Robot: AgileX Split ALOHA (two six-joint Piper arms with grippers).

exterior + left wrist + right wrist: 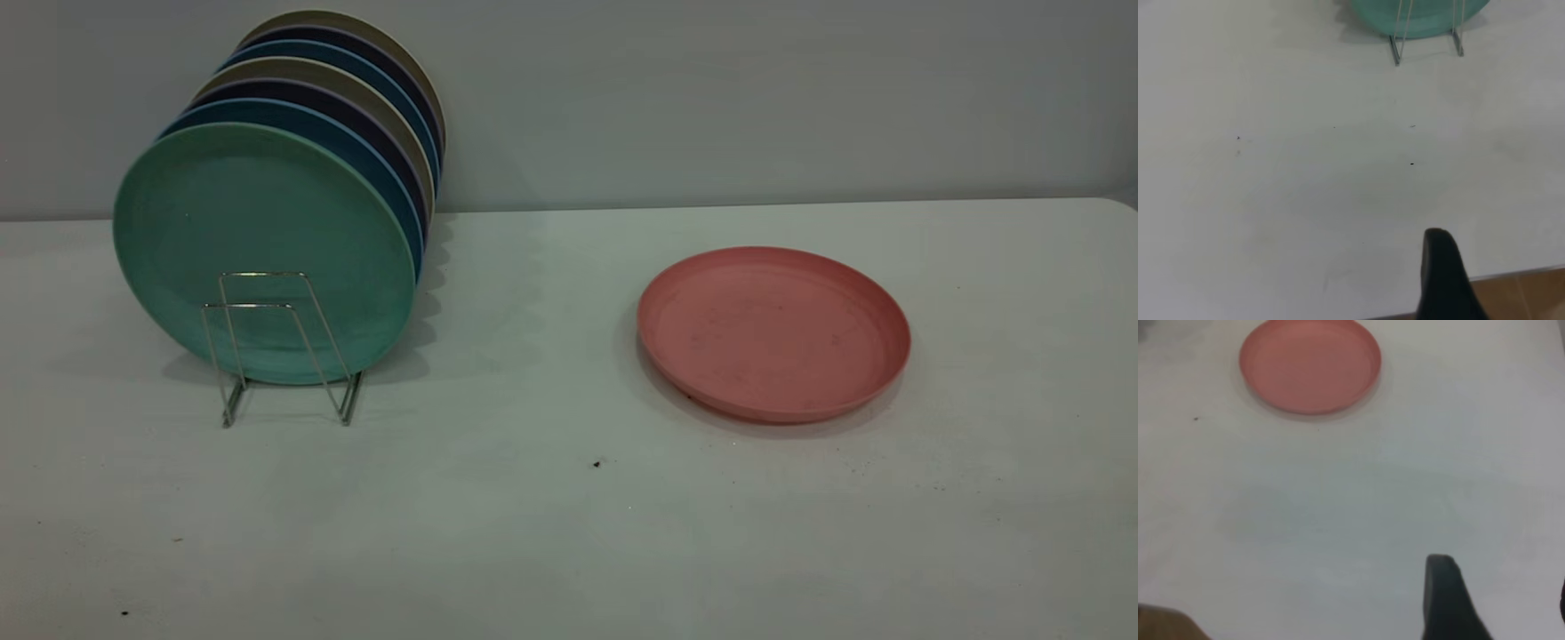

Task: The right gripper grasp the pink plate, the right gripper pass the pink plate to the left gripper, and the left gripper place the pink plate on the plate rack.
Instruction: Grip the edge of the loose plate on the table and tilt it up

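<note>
A white table (551, 551) fills the scene, backed by a plain grey wall (756, 98). On the left side of the exterior view a row of plates stands on edge, one behind the other: the mint-green plate (262, 249) at the front, then blue, dark and beige ones (356, 98) behind it. They sit in the plate rack (276, 347), whose two front wire loops stand bare before the green plate.

The pink plate (773, 333) lies flat and face-up on the table, well apart from the rack toward the right, with faint dark scuffs on its surface. Nothing touches it or lies between it and the rack; only a few dark specks (597, 463) dot the tabletop.

The left gripper (1445, 280) shows as one dark finger over the table's near edge, far from the rack feet. The right gripper (1451, 600) likewise shows one dark finger, well apart from the pink plate. Both grippers' fingers are apart.

No writing or brand is readable anywhere.
</note>
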